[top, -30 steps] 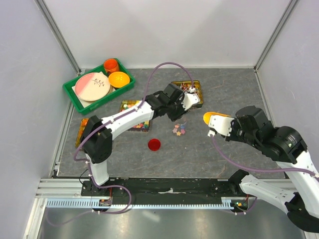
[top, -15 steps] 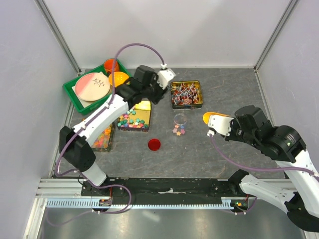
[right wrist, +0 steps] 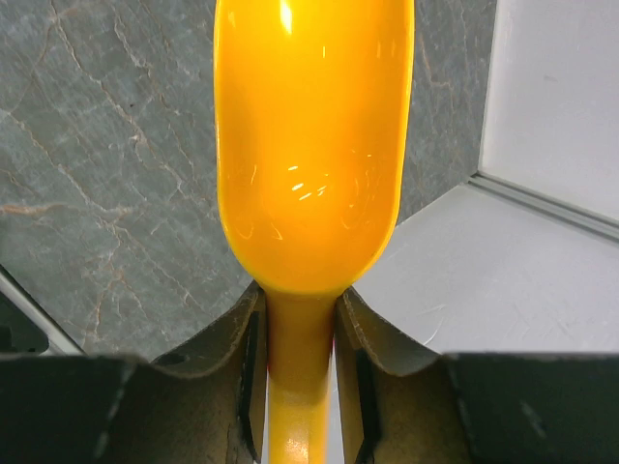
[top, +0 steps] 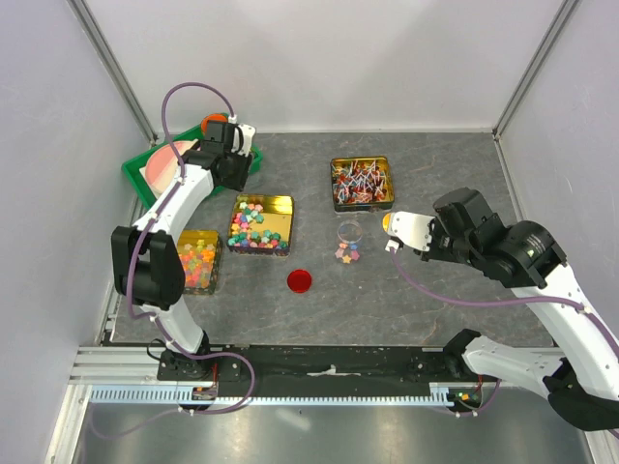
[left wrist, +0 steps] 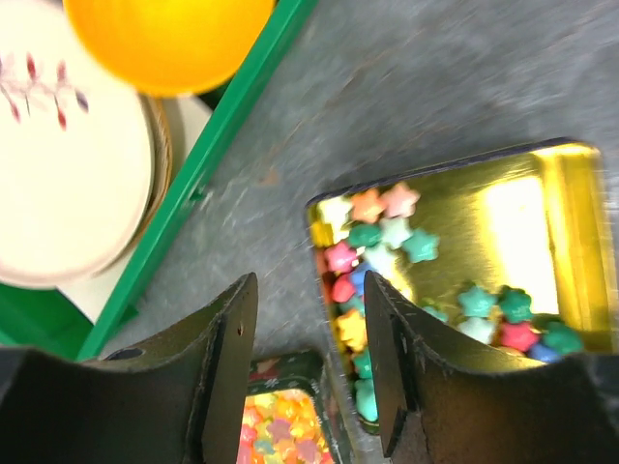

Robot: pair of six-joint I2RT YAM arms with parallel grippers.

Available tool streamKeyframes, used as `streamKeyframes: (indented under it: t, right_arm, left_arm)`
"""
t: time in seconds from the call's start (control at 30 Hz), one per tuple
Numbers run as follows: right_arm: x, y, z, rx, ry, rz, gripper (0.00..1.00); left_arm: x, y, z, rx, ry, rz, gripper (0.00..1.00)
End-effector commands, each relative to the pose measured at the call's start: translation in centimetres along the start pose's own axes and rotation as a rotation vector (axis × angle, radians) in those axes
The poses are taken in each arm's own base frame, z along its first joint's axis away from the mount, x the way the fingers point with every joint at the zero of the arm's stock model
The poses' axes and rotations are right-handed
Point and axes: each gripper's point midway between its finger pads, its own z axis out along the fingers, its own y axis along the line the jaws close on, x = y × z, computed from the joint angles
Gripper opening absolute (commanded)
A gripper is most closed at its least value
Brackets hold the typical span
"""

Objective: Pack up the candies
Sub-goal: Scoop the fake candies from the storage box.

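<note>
The candies (top: pixel 253 228), tiny pastel stars, lie in an open gold tin (top: pixel 281 207) left of centre; in the left wrist view the candies (left wrist: pixel 372 253) fill the near side of that tin (left wrist: pixel 542 208). A few more star candies (top: pixel 346 254) lie by a small clear jar (top: pixel 349 232). My left gripper (top: pixel 232 168) is open and empty, above the table between the green tray and the gold tin; its fingers (left wrist: pixel 227 367) stand apart. My right gripper (top: pixel 406 235) is shut on a yellow scoop (top: pixel 389 222), which looks empty in the right wrist view (right wrist: pixel 311 145), right of the jar.
A green tray (top: pixel 145 186) at the back left holds a plate (top: pixel 172 164) and an orange bowl (left wrist: pixel 164 39). A tin of lollipops (top: pixel 362 182) stands behind the jar. A small tin of gummy pieces (top: pixel 197 261) sits at the left. A red lid (top: pixel 301 280) lies in front.
My left arm has swung from the lollipop tin and jar leftward to the green tray, uncovering the jar and the gold tin. My right gripper with the scoop has shifted slightly left.
</note>
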Motion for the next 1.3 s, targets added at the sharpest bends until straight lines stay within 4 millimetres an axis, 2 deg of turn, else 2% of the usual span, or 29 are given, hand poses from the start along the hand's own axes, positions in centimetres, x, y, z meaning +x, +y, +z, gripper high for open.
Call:
streamKeyframes:
  t: [0.0, 0.1, 0.37, 0.73, 0.97, 1.27]
  right_arm:
    - [-2.4, -1.9, -0.5, 0.048, -0.097, 0.035, 0.0]
    - [-2.8, -1.8, -0.2, 0.034, -0.107, 0.032, 0.0]
    - [-2.3, -1.1, 0.1, 0.027, -0.099, 0.024, 0.0]
    - [-2.0, -1.0, -0.1, 0.03, -0.097, 0.029, 0.0]
    - [-2.7, -1.3, 0.2, 0.016, -0.098, 0.026, 0.0]
    - [-4.2, -1.8, 1.5, -0.03, -0.092, 0.006, 0.0]
  left_arm:
    - [2.8, 1.9, 1.3, -0.05, 0.096, -0.099, 0.54]
    - [4.0, 2.2, 2.4, -0.057, 0.141, -0.112, 0.52]
    - [6.5, 1.4, 5.2, -0.04, 0.253, -0.132, 0.47]
    - [7.7, 0.9, 7.5, -0.041, 0.302, -0.153, 0.41]
    - [8.0, 0.9, 8.7, -0.051, 0.309, -0.151, 0.35]
    - [8.5, 0.0, 10.5, -0.048, 0.331, -0.131, 0.34]
